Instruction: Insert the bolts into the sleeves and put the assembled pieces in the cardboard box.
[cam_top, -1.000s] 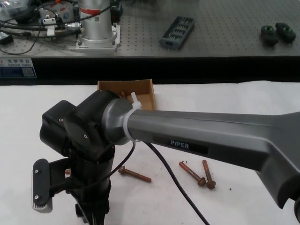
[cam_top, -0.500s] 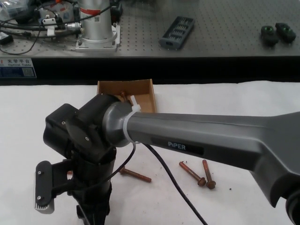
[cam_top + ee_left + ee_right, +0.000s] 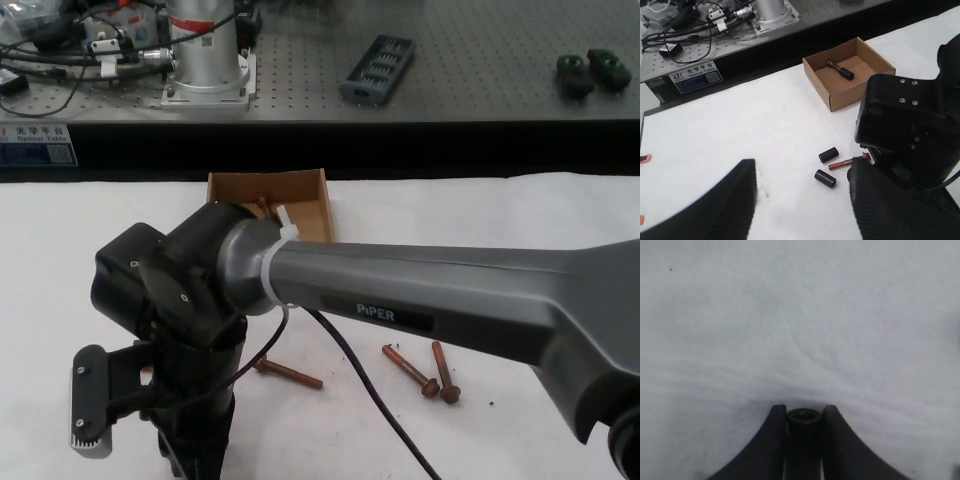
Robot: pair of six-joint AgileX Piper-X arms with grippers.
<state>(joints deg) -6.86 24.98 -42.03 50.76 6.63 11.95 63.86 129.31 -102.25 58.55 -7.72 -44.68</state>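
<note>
My right gripper [image 3: 804, 412] is clamped on a black sleeve [image 3: 804, 426]. Both fingers pinch it, and its open end faces away from the wrist camera, over bare white cloth [image 3: 800, 315]. In the high view the right arm [image 3: 430, 290] stretches across the bench from the right. Its wrist is bent down at the near left, in front of the box [image 3: 232, 186].

I count three bolts on the cloth there. A left bolt [image 3: 287, 372] lies right beside the wrist. A middle bolt [image 3: 410, 369] and a right bolt [image 3: 444, 372] lie farther right, with their heads close together.

My left gripper [image 3: 802, 172] hangs over the cloth, spread wide, with nothing between its fingers [image 3: 715, 205]. It is well apart from the box. From its camera I see the box open-topped, with one assembled piece [image 3: 841, 70] lying inside, a bolt with a sleeve on its end. A loose sleeve [image 3: 829, 154] and a second sleeve [image 3: 825, 178] lie on their sides near each other on the cloth, between my left gripper and the box. Just beside them lies another bolt, close to the right arm's wrist.

Past the cloth's far edge stands an optical table [image 3: 450, 60] with a grey tray [image 3: 378, 68] on it.
</note>
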